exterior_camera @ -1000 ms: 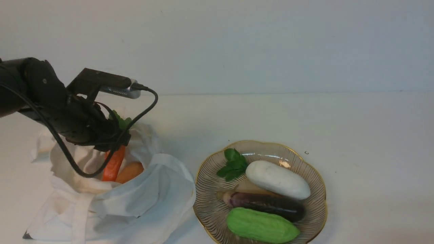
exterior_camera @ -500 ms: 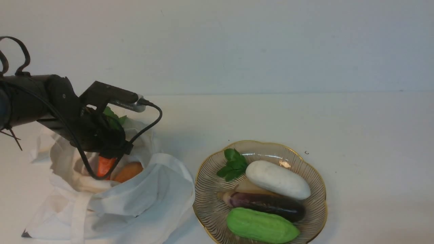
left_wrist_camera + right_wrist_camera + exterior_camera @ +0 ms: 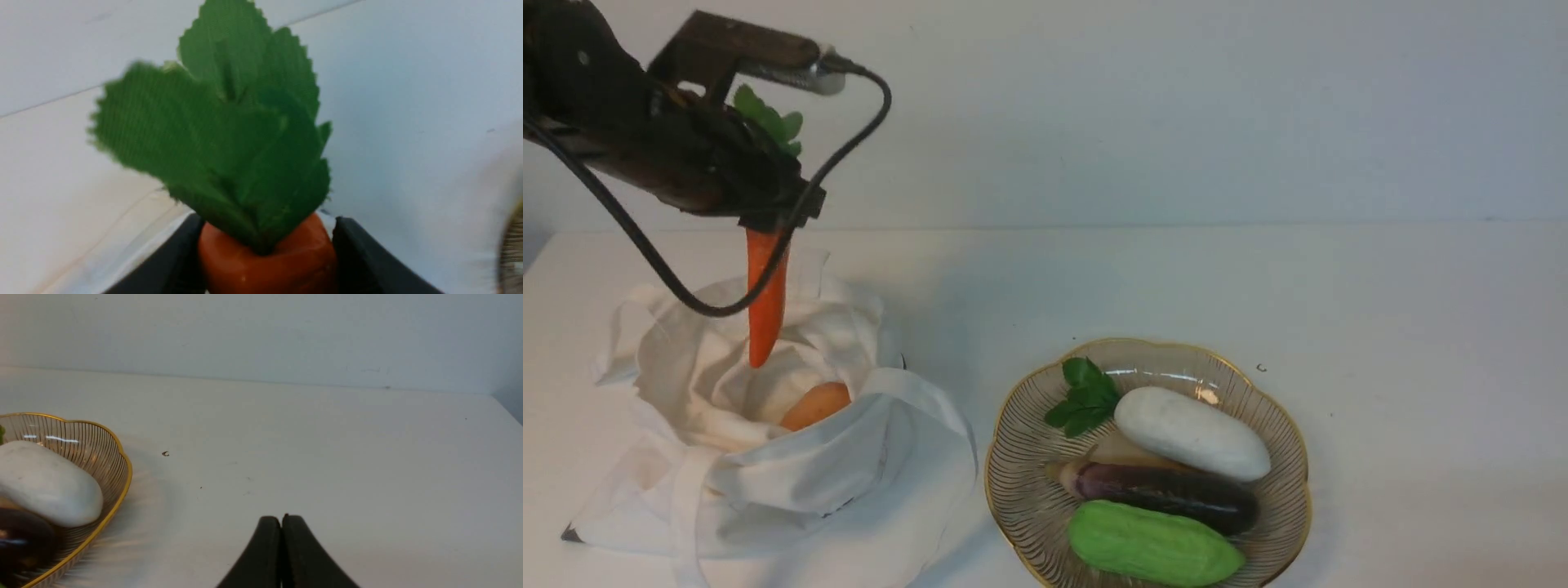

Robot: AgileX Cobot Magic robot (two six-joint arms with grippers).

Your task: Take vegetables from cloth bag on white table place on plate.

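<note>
Pale wall [image 3: 1176, 98] behind white table [image 3: 1380, 286]; left end effector [image 3: 768, 219] clamps carrot [image 3: 765, 302]; right end effector [image 3: 281, 526] closed.

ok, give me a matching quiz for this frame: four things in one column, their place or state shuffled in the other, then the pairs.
Column 1
1. carrot
2. orange-tan piece
3. green gourd
4. right gripper

Column 2
A. lying on the plate
B. shut, empty
C. hanging from the left gripper, over the cloth bag
D. inside the cloth bag

Pairs: 1-C, 2-D, 3-A, 4-B
</note>
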